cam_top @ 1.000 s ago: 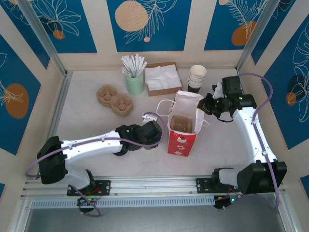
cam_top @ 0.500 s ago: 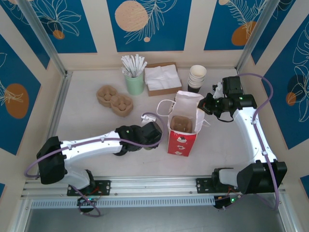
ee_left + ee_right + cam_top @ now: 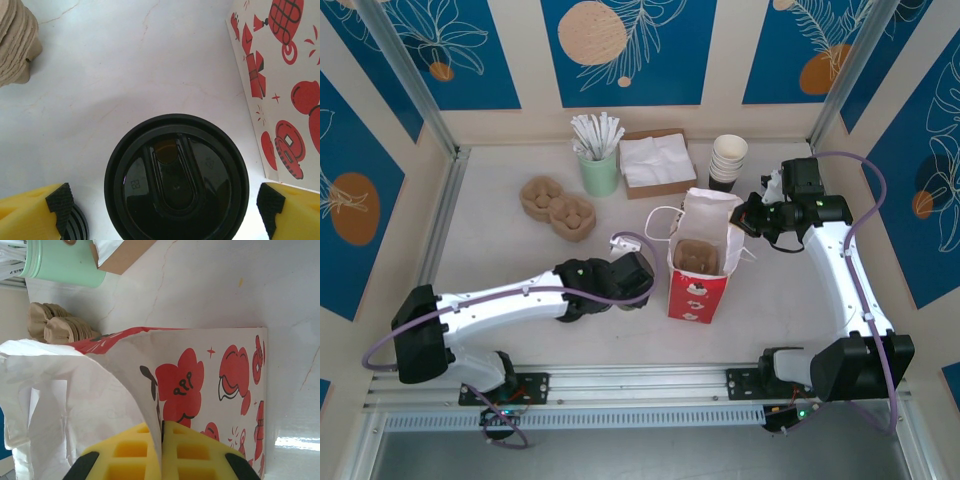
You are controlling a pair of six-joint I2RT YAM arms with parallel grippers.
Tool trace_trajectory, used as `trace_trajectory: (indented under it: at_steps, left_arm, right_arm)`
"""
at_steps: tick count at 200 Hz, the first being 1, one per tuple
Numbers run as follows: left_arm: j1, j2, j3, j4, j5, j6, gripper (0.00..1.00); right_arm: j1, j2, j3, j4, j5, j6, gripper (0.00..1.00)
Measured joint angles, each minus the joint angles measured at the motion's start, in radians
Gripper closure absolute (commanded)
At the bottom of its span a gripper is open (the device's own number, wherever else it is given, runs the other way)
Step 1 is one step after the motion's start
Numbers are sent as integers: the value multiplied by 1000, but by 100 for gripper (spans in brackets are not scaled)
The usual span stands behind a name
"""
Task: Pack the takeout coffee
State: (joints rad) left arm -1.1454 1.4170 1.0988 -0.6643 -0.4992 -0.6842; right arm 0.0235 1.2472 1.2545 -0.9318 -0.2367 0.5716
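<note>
In the left wrist view I look straight down on the takeout coffee (image 3: 176, 180), of which the round black lid shows. My left gripper (image 3: 165, 201) is open, one yellow finger (image 3: 37, 212) left of the lid and the other (image 3: 295, 210) right of it, both clear of it. In the top view the left gripper (image 3: 632, 279) sits just left of the red-and-white paper bag (image 3: 698, 290) and covers the cup. My right gripper (image 3: 162, 440) is shut on the bag's rim (image 3: 150, 405) and holds the mouth open; from above the right gripper (image 3: 745, 222) is at the bag's upper right corner.
A brown cup carrier (image 3: 698, 256) lies inside the bag. More carriers (image 3: 558, 207) are stacked at the back left. A green straw holder (image 3: 599, 170), a napkin box (image 3: 655, 162) and stacked white cups (image 3: 728, 160) line the back. A low black disc (image 3: 77, 227) lies by the left finger.
The left gripper's jaws have spread wider around the cup, and the left arm has shifted slightly. The right arm and the bag have stayed put.
</note>
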Motion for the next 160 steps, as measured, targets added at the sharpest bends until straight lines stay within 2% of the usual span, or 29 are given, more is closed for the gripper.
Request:
trace_trajectory:
  at_steps: [160]
  left_arm:
    - [-6,58,0,-6,9,-51,20]
  right_arm:
    - [-40,-15,-14,-4,-15,-19,93]
